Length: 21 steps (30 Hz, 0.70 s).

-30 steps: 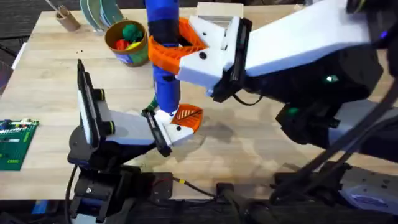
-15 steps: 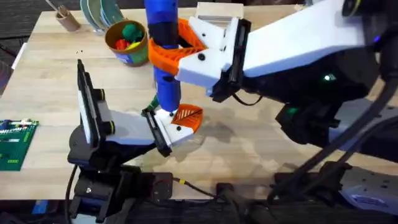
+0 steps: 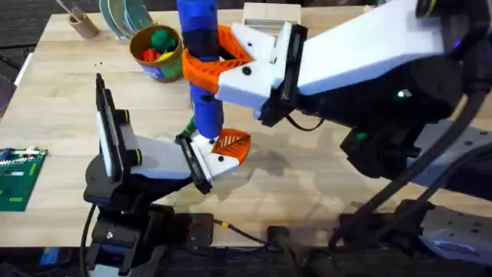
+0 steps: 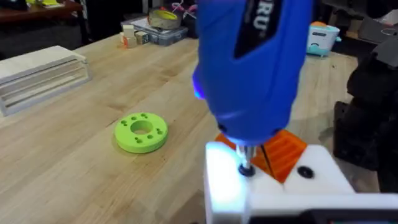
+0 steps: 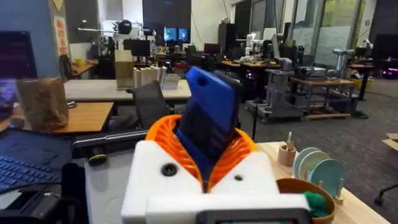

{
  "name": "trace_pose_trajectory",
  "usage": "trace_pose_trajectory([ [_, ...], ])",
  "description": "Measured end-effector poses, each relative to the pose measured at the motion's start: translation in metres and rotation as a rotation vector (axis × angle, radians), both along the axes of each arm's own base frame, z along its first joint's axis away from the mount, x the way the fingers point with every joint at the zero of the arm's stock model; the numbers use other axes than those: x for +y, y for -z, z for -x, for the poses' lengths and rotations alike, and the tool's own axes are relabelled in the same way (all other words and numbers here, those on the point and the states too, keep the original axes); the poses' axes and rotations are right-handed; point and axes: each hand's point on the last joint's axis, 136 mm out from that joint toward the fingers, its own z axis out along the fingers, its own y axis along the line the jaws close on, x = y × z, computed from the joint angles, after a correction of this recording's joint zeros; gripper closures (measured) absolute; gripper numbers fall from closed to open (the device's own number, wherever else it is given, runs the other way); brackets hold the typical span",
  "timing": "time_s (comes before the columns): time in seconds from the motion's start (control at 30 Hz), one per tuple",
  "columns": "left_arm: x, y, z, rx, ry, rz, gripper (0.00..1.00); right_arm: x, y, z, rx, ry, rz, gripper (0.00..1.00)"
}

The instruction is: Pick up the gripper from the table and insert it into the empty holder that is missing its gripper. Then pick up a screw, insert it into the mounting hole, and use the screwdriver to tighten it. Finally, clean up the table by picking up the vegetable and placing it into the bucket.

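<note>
Jaws of the right gripper (image 3: 211,58) pinch the screwdriver (image 3: 201,69), which stands upright over the bench (image 3: 307,165) in the overhead view. Its tip meets the white holder (image 3: 207,158), where the orange gripper (image 3: 233,144) sits. The bucket (image 3: 156,52) stands behind.

From the left wrist, the bit (image 4: 246,160) enters the holder (image 4: 273,193); whether the left jaws are spread is unclear.

From the right wrist, orange pads (image 5: 163,134) clamp the blue body (image 5: 208,118).
</note>
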Motion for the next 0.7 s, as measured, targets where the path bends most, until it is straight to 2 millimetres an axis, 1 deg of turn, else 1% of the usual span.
trace_pose_trajectory([
  [0.3, 0.0, 0.0, 0.0, 0.0, 0.0, 0.0, 0.992, 0.0, 0.0, 0.0, 0.0, 0.0, -0.001, 0.971],
  [0.37, 0.0, 0.0, 0.0, 0.0, 0.0, 0.0, 0.992, -0.001, -0.003, 0.001, -0.009, 0.0, -0.011, 0.971],
  [0.47, 0.0, 0.0, 0.0, 0.0, 0.0, 0.0, 0.992, -0.006, -0.017, 0.003, -0.061, 0.005, -0.066, 0.971],
  [0.6, 0.0, 0.0, 0.0, 0.0, 0.0, 0.0, 0.992, -0.02, -0.037, 0.002, -0.134, 0.033, -0.141, 0.971],
  [0.7, 0.0, 0.0, 0.0, 0.0, 0.0, 0.0, 0.992, -0.027, -0.04, -0.009, -0.138, 0.075, -0.147, 0.971],
])
